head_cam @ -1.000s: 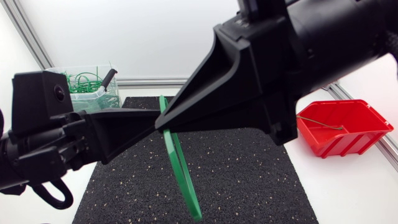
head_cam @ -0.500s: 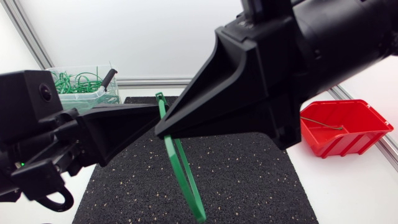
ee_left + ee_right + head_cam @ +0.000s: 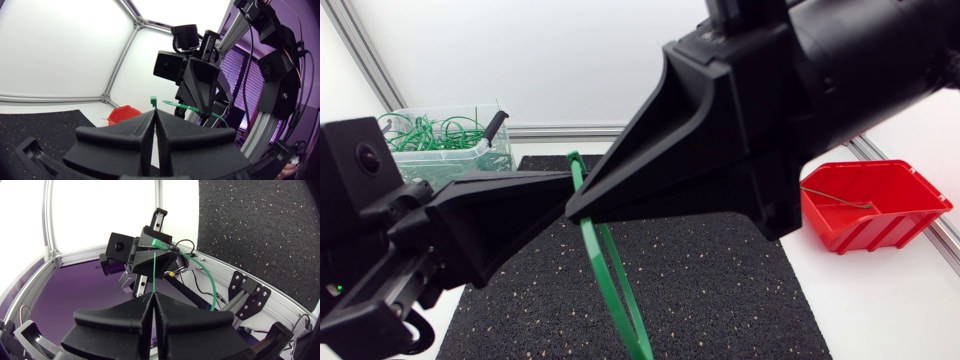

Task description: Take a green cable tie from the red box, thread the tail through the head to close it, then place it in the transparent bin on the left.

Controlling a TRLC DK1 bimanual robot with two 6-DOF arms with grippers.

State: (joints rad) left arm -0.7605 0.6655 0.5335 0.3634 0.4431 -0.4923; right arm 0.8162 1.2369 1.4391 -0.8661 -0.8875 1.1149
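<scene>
A green cable tie hangs in the air above the black mat, bent into a long narrow loop. Both grippers are shut on its upper part. My left gripper reaches in from the left. My right gripper comes down from the upper right and meets it tip to tip. In the left wrist view the tie's head sticks up from my shut left gripper. In the right wrist view the strap runs from my right gripper to the left one. The loop's lower end is cut off.
The transparent bin with several green ties stands at the back left of the mat. The red box sits at the right on the white table, with one thin tie lying in it. An aluminium frame rail runs along the back.
My left arm has risen a little and shifted slightly to the left, uncovering more of the bin. The tie has shifted slightly left with it. The right gripper has held still.
</scene>
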